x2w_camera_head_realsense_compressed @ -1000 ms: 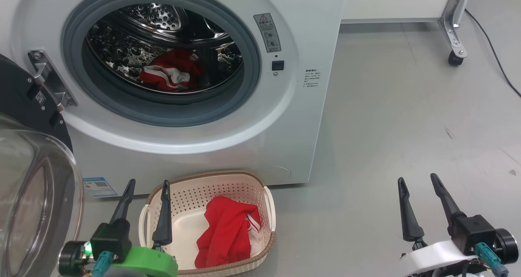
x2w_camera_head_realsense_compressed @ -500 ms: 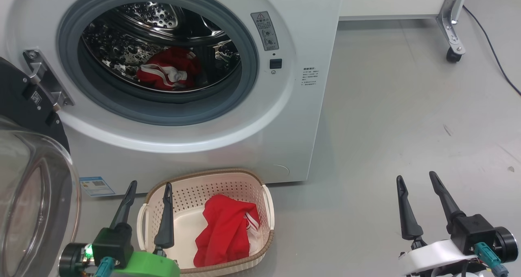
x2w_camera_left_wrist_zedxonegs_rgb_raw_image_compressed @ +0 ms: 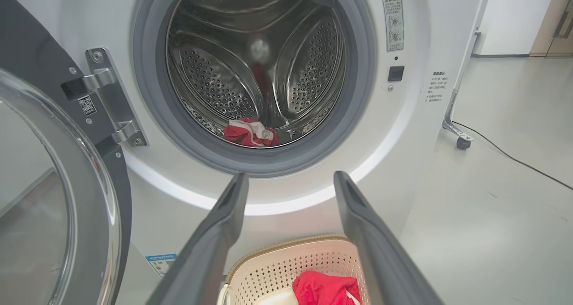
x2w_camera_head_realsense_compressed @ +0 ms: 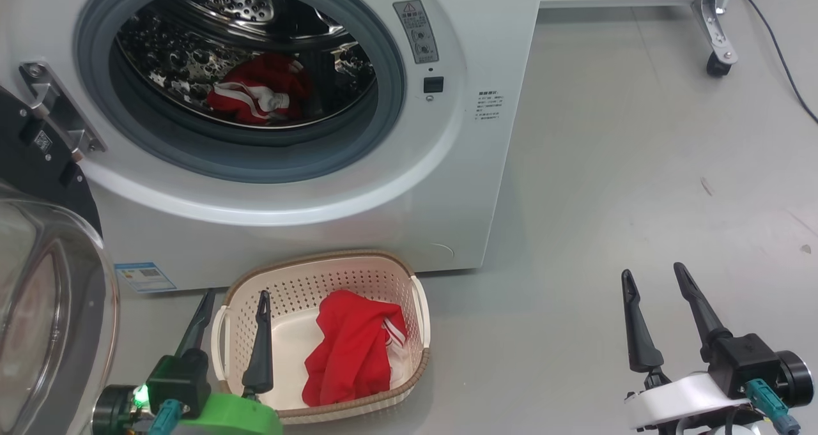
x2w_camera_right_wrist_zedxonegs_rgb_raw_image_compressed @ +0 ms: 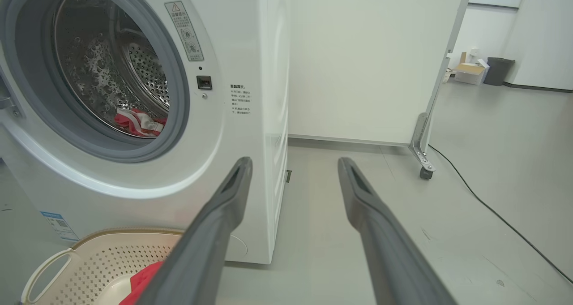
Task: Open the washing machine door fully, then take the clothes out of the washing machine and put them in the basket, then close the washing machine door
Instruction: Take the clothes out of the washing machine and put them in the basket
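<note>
Clothes [x2w_camera_head_realsense_compressed: 255, 93] lay partly inside the washer [x2w_camera_head_realsense_compressed: 447, 186], partly in the basket [x2w_camera_head_realsense_compressed: 300, 285] on the floor [x2w_camera_head_realsense_compressed: 607, 167] before it. Door [x2w_camera_head_realsense_compressed: 45, 307] stood wide open; left end effector [x2w_camera_head_realsense_compressed: 236, 292] and right end effector [x2w_camera_head_realsense_compressed: 652, 269] hung empty, jaws apart.

Head camera shift; left pincer [x2w_camera_head_realsense_compressed: 236, 292] lower

Red clothes [x2w_camera_right_wrist_zedxonegs_rgb_raw_image_compressed: 139, 122] inside washing machine [x2w_camera_right_wrist_zedxonegs_rgb_raw_image_compressed: 210, 161]
</note>
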Controlling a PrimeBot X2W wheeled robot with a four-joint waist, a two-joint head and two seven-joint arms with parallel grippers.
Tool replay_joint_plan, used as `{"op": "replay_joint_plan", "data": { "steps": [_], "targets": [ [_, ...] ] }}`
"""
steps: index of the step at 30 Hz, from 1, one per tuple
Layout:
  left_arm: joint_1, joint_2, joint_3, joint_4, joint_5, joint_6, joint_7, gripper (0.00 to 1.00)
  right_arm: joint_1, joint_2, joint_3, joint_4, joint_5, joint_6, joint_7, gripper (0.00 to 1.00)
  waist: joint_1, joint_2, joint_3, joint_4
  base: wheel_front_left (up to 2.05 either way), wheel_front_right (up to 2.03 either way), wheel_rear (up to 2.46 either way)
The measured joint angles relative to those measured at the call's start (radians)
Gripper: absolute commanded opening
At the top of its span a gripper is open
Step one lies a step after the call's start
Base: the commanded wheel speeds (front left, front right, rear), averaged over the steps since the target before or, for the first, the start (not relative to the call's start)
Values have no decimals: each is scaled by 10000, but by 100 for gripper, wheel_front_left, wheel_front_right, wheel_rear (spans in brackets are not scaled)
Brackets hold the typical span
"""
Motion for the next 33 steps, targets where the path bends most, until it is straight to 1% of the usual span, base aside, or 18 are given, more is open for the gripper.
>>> {"op": "replay_joint_plan", "data": {
  "steps": [7,13,15,17,23,27,30,33],
  "targets": [
    [-465,-17,-155,351,-82,0,529,100,-60,-25,81,-242,0,52,2,100,0,0,503,-65,0,0,0],
    [-1567,-54,-295,922,-226,-50,1118,100,-360,-52,167,-485,0,94,33,100,0,0,1104,-177,0,0,0],
    [-1984,-56,-389,1220,-234,-73,1377,100,-479,-50,190,-539,0,161,33,100,0,0,1324,-229,0,0,0],
    [-2201,-59,-430,1367,-236,-144,1511,100,-519,-52,199,-554,0,169,33,100,0,0,1436,-257,0,0,0],
    [-3594,-40,-610,2144,-209,-453,2502,100,-849,-50,267,-629,4,180,33,100,0,0,2124,-465,0,0,0],
    [-4644,161,-792,2711,-75,-692,3290,100,-1000,-48,282,-654,96,186,33,100,0,0,2597,-628,0,0,0],
    [-5343,391,-734,2970,-36,-771,3787,100,-1206,-42,349,-656,194,265,33,100,1,0,2951,-761,0,0,0],
    [-6078,642,-665,3193,12,-851,4381,100,-1432,-38,368,-656,336,265,31,100,1,0,3306,-906,0,0,0]
  ]
}}
